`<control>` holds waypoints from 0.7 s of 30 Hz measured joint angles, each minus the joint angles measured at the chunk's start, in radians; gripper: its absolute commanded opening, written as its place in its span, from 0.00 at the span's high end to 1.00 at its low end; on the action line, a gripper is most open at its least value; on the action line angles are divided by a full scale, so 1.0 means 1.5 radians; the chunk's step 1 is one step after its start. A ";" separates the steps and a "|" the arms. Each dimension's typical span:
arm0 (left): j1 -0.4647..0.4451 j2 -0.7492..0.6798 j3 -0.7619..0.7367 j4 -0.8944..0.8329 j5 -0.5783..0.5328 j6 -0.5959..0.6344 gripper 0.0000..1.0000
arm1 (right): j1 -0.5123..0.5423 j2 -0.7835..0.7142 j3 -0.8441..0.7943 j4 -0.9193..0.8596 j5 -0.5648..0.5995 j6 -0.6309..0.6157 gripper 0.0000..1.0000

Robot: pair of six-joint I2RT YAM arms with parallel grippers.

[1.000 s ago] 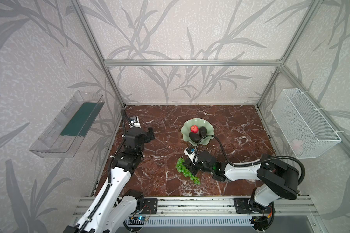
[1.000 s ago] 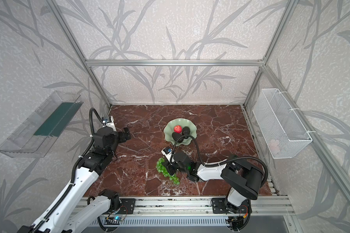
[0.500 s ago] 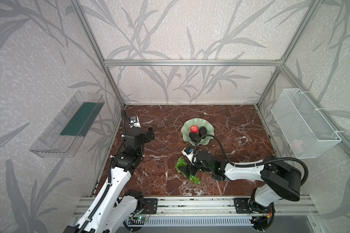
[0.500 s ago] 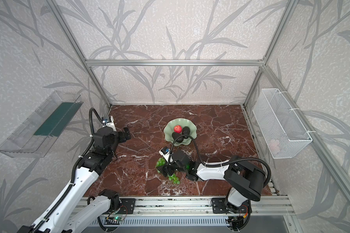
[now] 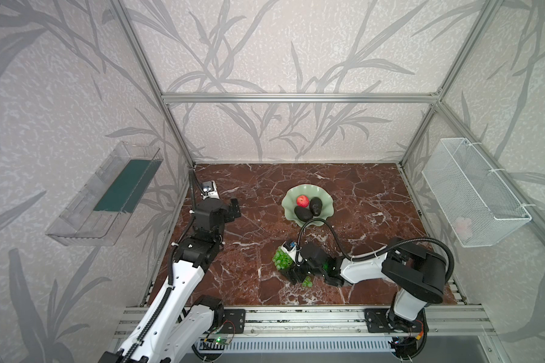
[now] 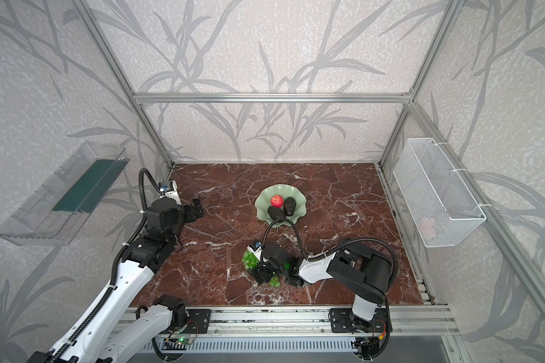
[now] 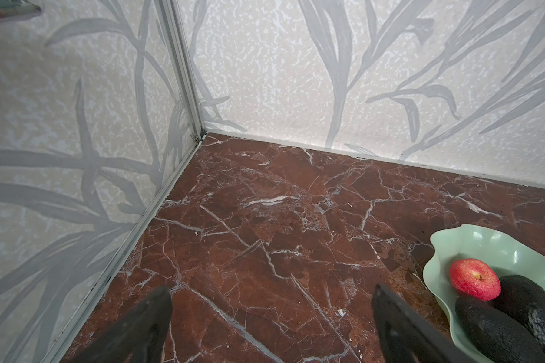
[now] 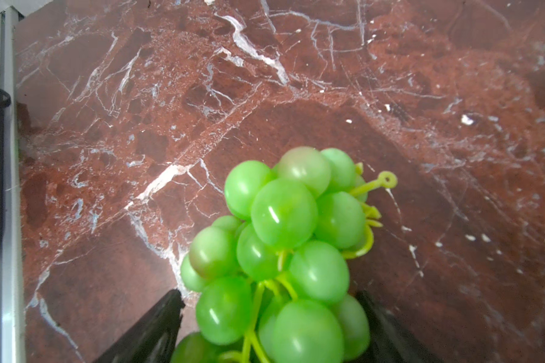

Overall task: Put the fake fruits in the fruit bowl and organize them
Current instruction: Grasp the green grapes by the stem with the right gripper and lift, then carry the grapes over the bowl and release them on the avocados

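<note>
Our left gripper hovers wide and empty at far left. The grapes lie on the near table. Our right gripper has just spread its fingers around them, so a grasp looks next. Apple and avocados already sit in the bowl beyond.
</note>
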 measured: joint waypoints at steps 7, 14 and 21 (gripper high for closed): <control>0.001 0.000 -0.002 0.000 0.000 0.000 0.01 | 0.001 0.009 0.017 -0.018 0.014 0.011 0.49; 0.002 0.000 -0.002 0.000 0.000 0.000 0.01 | 0.001 0.007 0.020 -0.023 0.015 0.014 0.68; 0.002 0.000 -0.002 0.000 0.000 0.000 0.01 | 0.001 -0.038 0.020 -0.049 0.021 0.013 0.74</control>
